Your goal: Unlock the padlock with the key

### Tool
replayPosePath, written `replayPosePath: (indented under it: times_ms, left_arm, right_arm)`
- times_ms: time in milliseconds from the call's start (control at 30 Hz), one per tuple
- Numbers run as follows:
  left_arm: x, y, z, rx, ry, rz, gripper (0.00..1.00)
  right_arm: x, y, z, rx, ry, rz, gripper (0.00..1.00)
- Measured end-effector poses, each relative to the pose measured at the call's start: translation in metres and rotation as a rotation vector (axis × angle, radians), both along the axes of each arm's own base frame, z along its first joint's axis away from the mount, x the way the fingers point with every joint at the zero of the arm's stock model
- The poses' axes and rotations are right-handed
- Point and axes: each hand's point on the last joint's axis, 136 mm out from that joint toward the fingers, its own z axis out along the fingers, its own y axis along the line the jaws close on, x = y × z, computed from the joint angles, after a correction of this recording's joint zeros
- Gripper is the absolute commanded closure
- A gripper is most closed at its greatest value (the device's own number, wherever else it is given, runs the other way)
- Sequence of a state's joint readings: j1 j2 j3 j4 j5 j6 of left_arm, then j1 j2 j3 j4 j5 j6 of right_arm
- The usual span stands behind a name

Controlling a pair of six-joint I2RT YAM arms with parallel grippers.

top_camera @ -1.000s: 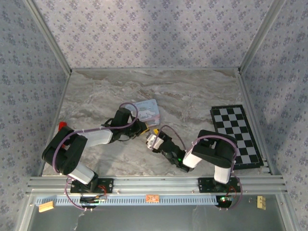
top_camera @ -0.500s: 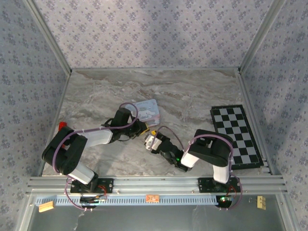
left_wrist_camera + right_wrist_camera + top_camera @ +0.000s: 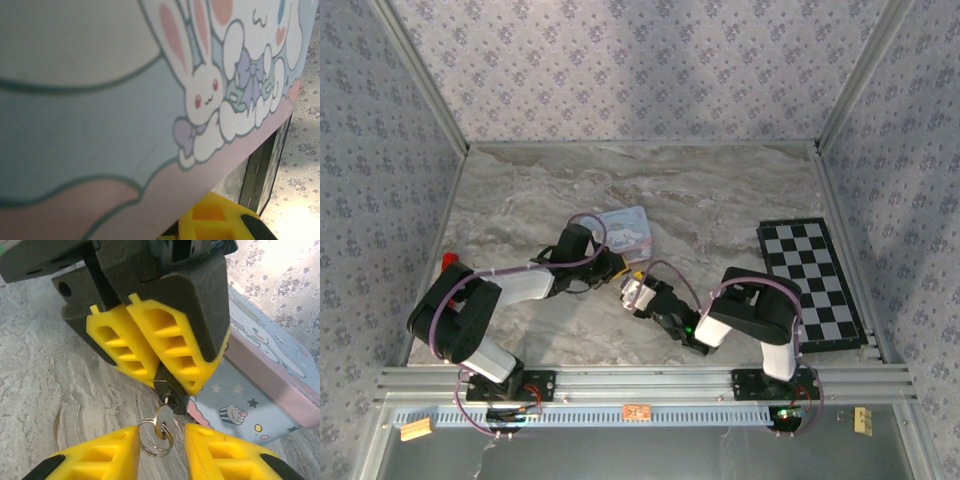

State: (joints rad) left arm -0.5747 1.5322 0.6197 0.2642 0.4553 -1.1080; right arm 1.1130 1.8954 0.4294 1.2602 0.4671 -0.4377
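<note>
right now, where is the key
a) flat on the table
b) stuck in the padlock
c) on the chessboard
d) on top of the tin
b: in the right wrist view the key sits in the padlock, which the left end effector clamps.

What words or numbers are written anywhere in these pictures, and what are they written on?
No text can be read here.
Tin: just drawings, a bunny and a cupcake, no writing seen.
Orange tag on the front rail: too small to read.
Chessboard: plain squares, no letters or numbers seen.
</note>
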Motion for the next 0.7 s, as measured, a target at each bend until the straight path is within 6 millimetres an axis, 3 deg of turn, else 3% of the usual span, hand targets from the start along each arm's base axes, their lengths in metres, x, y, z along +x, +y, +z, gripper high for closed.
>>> replayPosePath:
  times_ms: [700]
  left_arm:
    - [-0.0005, -0.0005, 0.0000, 0.000, 0.000, -0.002, 1.00]
  right_arm:
    - [0.0083, 0.0030, 0.0024, 0.019, 0.013, -0.027, 0.78]
